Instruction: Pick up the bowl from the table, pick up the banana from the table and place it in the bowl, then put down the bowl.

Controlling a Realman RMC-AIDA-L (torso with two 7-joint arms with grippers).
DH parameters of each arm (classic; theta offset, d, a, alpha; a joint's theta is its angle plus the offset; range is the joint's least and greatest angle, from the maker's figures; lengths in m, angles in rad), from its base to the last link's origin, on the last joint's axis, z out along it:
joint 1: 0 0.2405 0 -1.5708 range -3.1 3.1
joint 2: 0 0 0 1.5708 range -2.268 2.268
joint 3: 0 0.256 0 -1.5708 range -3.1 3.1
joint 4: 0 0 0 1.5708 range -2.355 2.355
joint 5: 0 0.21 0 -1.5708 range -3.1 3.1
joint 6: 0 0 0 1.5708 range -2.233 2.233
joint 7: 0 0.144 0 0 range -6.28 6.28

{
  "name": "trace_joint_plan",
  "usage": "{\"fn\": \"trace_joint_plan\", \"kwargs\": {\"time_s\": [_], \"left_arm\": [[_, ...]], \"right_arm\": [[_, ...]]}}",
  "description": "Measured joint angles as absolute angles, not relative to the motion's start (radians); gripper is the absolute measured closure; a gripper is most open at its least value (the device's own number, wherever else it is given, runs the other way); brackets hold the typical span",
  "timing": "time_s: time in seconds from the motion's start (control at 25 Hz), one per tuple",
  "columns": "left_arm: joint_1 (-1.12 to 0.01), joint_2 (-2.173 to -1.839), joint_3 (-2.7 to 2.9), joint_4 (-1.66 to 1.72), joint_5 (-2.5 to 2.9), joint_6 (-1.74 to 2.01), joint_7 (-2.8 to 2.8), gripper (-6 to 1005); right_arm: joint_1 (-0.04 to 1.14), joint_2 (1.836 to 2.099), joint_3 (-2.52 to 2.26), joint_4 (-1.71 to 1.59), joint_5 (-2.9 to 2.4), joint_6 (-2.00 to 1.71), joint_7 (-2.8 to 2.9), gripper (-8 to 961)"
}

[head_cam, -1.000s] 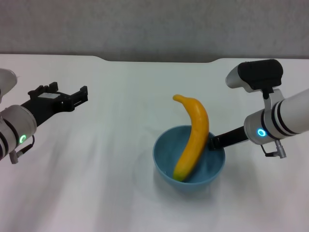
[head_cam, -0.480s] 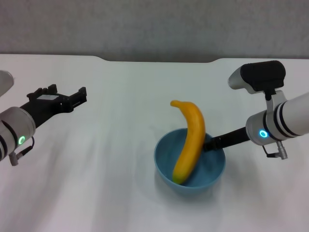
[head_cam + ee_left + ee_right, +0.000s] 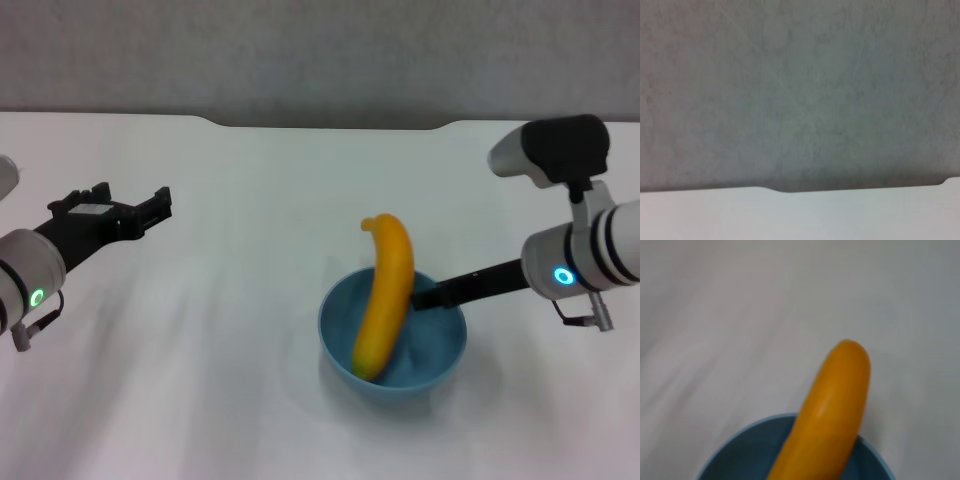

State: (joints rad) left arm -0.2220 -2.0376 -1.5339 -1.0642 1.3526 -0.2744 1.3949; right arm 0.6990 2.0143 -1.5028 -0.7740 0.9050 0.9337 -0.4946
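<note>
1. Two arms reach over a white bench [image 3: 230, 300].
2. A light-blue bowl [image 3: 345, 345] sits right of centre; a yellow banana [image 3: 385, 295] stands in it, leaning past the far rim.
3. The right gripper [image 3: 425, 297] has its fingers part open at the bowl's right rim.
4. The left gripper [image 3: 150, 207] hovers far left, fingers apart.
</note>
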Motion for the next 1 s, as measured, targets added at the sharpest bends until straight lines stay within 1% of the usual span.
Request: {"fn": "trace_joint_plan", "kwargs": {"time_s": [0.44, 0.68, 0.76, 0.88, 1.0], "left_arm": [[-0.208, -2.035, -1.57, -1.047, 1.275, -0.318, 1.448, 134], [-0.199, -2.035, -1.685, -0.956, 1.083, -0.5, 1.586, 135], [-0.201, -2.035, -1.726, -0.896, 1.005, -0.583, 1.652, 136], [-0.208, -2.034, -1.782, -0.798, 0.887, -0.735, 1.769, 136], [-0.211, -2.033, -1.829, -0.707, 0.805, -0.877, 1.88, 137]], "right_arm": [[0.508, 2.01, -1.464, -1.041, 0.904, 0.965, -0.532, 389], [0.401, 2.012, -1.439, -1.144, 0.906, 0.887, -0.608, 392], [0.348, 2.014, -1.447, -1.187, 0.943, 0.812, -0.656, 393], [0.275, 2.013, -1.454, -1.214, 1.088, 0.709, -0.766, 394], [0.237, 2.012, -1.447, -1.176, 1.338, 0.655, -1.002, 396]]}}
